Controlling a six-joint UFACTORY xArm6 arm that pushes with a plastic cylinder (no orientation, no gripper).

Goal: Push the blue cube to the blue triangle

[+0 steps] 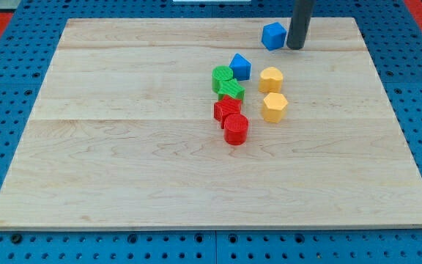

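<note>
The blue cube [273, 35] lies near the view's top edge of the wooden board, right of centre. My tip [295, 47] stands just to the right of the blue cube, close to it or touching; I cannot tell which. The blue triangle [240, 67] lies below and to the left of the cube, about a block's width away, at the top of the cluster in the middle of the board.
Two green blocks [224, 81] sit just left of and below the blue triangle. A red star-like block [227, 109] and a red cylinder [236, 129] lie below them. Two yellow blocks [271, 78] [275, 106] lie right of the cluster. The board [123, 161] rests on a blue pegboard.
</note>
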